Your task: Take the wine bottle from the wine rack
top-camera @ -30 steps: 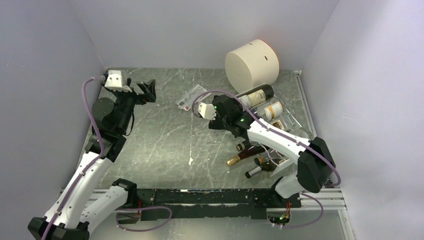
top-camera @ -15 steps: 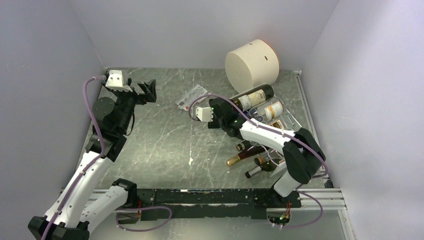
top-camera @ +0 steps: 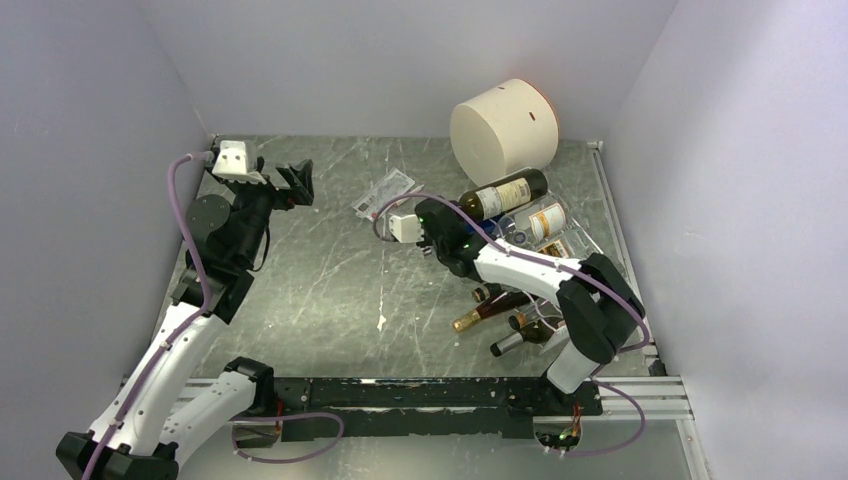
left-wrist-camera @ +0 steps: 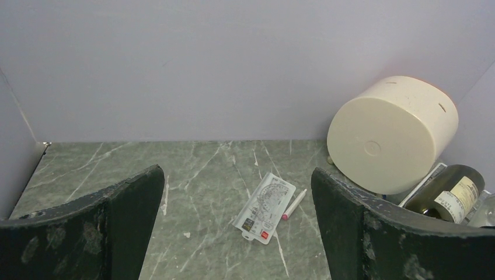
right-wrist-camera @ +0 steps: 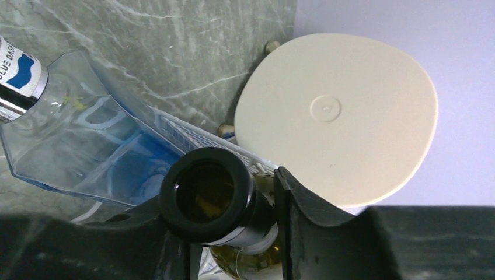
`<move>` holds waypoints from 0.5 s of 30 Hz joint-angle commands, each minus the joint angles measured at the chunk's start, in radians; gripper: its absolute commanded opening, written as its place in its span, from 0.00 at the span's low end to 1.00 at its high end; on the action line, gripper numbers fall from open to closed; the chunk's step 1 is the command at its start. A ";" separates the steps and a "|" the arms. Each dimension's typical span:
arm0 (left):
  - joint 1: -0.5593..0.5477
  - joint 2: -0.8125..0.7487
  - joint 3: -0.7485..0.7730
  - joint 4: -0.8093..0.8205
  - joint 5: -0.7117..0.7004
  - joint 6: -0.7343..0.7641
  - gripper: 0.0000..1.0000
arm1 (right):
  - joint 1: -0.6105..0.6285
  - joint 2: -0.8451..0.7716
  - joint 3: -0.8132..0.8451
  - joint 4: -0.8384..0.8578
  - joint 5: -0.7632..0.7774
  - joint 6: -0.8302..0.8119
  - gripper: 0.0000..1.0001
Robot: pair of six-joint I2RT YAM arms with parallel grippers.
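Dark green glass is what we're watching. At two o'clock on the grey-green marble desk (top-camera: 330, 270), the dark green glass wine bottle (top-camera: 505, 195) with its cream label lies tilted, neck aimed toward eight o'clock. And the right pincer (top-camera: 440, 225) is right there on it!

From the right wrist we look straight down the open mouth of the bottle. A black finger (right-wrist-camera: 303, 201) presses against one side of the neck and its partner closes in on the other, so that pincer is about to pinch the neck. Just behind the neck runs the white thin-wire wine rack (right-wrist-camera: 204, 140), and the bottle is on it, not yet off. At ten o'clock of the mouth sits a clear blue glass bottle (right-wrist-camera: 87, 146).

The big cream cylinder (top-camera: 503, 125) lies on its side at twelve o'clock of the bottle, close beside it.

Over at ten o'clock on the desk, the left pincer (top-camera: 297, 183) hangs in the air, spread wide and holding nothing. Through its wrist view we see a white printed card (left-wrist-camera: 265, 207) with a white pen (left-wrist-camera: 293, 204) just beside it.
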State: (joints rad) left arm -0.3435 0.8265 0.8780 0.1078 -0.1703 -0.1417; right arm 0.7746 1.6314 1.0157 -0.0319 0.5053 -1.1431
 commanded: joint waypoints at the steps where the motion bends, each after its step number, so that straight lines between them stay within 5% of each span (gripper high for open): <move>1: -0.007 -0.008 -0.006 0.021 0.006 0.014 1.00 | 0.022 -0.017 -0.007 0.098 0.077 -0.029 0.41; 15: -0.008 0.015 -0.005 0.022 0.023 0.010 1.00 | 0.054 -0.180 0.018 0.073 0.176 0.076 0.08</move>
State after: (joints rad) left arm -0.3443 0.8364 0.8757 0.1078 -0.1703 -0.1417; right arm 0.8291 1.5204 1.0092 0.0277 0.6044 -1.1294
